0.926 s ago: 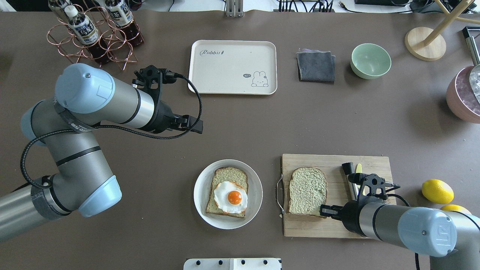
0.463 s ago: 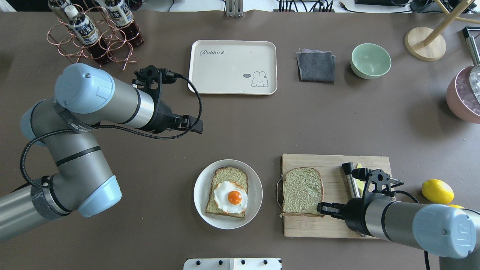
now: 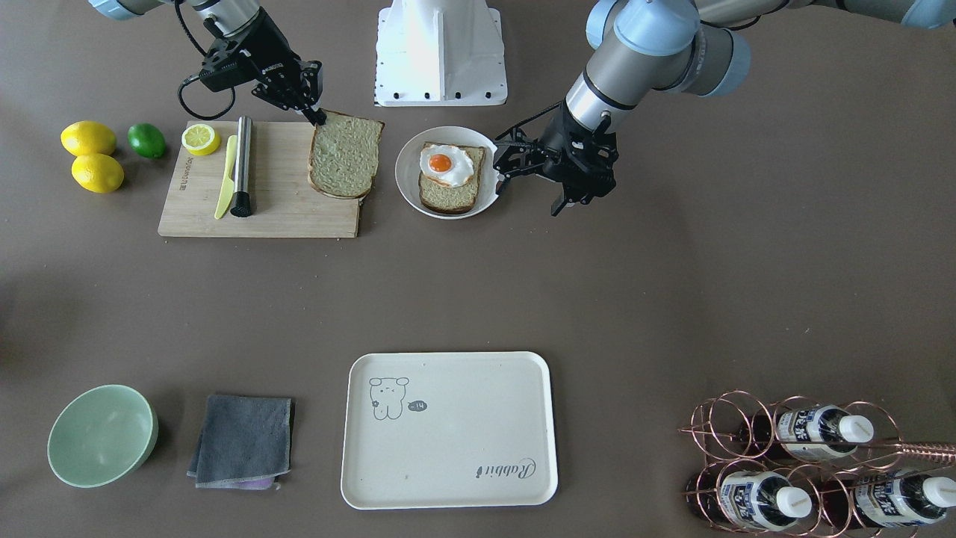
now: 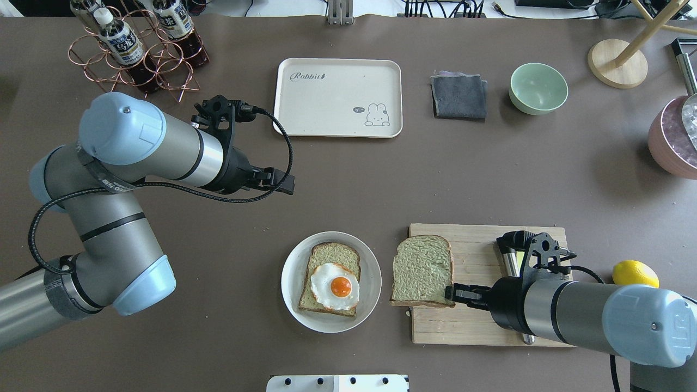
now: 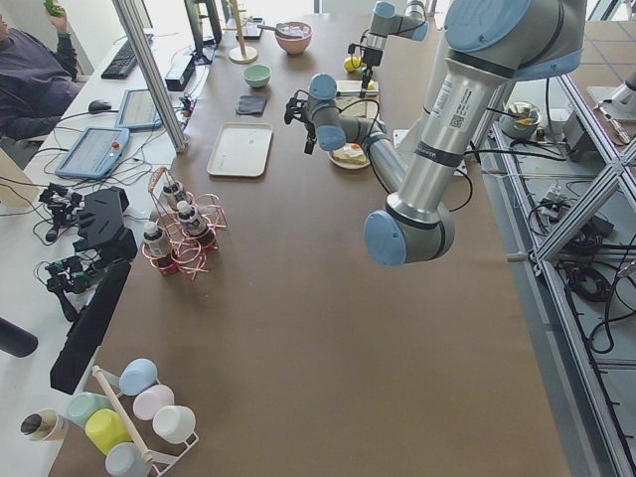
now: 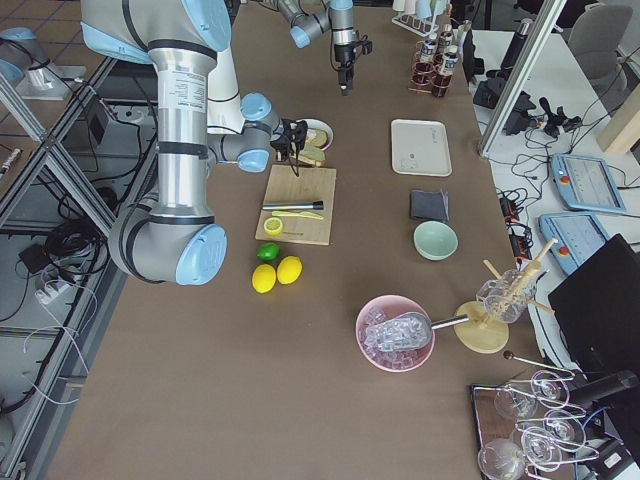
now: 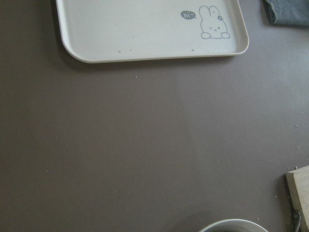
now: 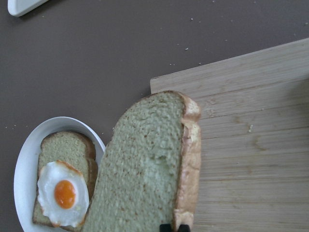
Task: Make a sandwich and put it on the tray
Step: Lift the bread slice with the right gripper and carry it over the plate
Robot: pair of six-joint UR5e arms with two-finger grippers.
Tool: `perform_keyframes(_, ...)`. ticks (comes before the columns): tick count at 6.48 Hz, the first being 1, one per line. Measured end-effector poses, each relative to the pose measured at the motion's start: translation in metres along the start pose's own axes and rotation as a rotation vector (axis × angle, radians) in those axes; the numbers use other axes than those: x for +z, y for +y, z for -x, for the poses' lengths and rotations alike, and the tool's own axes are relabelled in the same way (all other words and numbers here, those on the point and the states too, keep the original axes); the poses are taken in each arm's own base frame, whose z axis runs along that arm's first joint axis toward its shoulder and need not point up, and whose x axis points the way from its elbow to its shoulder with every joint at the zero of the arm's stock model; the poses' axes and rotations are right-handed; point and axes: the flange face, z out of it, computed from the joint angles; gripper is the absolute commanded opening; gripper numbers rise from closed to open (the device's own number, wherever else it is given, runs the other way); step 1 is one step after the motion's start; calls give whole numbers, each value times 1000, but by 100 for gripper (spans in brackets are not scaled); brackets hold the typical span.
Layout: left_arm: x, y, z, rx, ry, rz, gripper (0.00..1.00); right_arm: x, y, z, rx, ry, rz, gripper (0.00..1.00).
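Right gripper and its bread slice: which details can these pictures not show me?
- Right gripper: in the right wrist view the bottom edge cuts off all but its fingertips.
- Held bread slice: underside hidden in every view.
- Yellow knife: overhead, the right arm mostly covers it.

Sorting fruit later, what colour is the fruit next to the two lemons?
Green. The lime shows best in the exterior front-facing view.
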Motion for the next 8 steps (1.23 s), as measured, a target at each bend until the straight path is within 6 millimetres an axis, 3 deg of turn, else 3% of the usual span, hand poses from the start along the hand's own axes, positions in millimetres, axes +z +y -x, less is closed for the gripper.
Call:
perform_keyframes(3, 0, 1, 0, 8, 6, 10, 98, 35, 16, 78, -3, -11, -6, 0)
perform_keyframes(5, -1, 2, 0, 8, 6, 10, 98, 61, 28, 101, -9, -11, -22, 0)
perform_keyframes(8, -1, 2, -1, 8, 8, 10, 98, 82, 41, 117, -17, -12, -39, 0)
